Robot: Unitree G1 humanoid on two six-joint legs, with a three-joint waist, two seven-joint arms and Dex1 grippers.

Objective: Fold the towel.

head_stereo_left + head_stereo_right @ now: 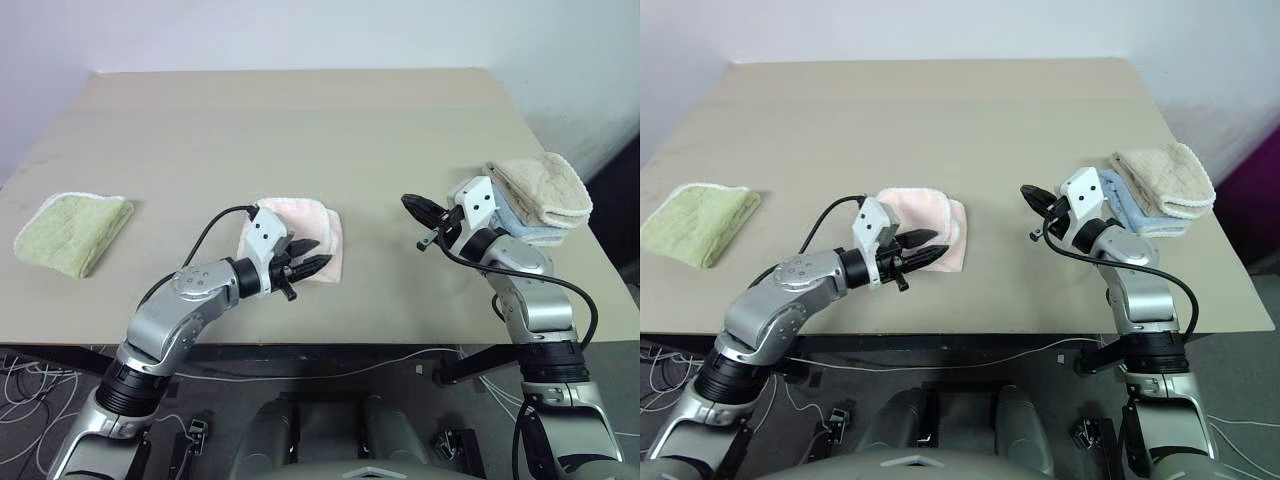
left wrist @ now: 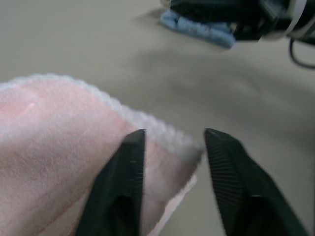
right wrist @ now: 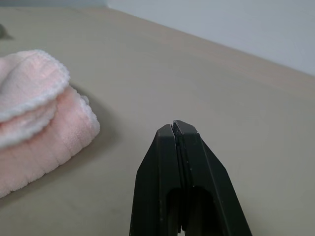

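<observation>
The pale pink towel [image 1: 305, 232] lies folded in a small bundle near the table's front middle, white edging showing [image 2: 147, 123]. My left gripper [image 1: 312, 266] hovers over its near right corner, open, its two black fingers [image 2: 123, 182] apart with a corner of the towel under them and nothing clamped. My right gripper [image 1: 418, 212] is shut and empty, held above the table to the right of the towel, pointing left toward it. In the right wrist view the towel [image 3: 34, 123] shows as layered folds to the left of the closed fingertips [image 3: 176, 129].
A light green folded towel [image 1: 72, 230] lies at the table's left. Beige [image 1: 540, 187] and blue [image 1: 520, 225] folded towels are stacked at the right edge, just behind my right wrist. The tan table [image 1: 300, 130] stretches away behind.
</observation>
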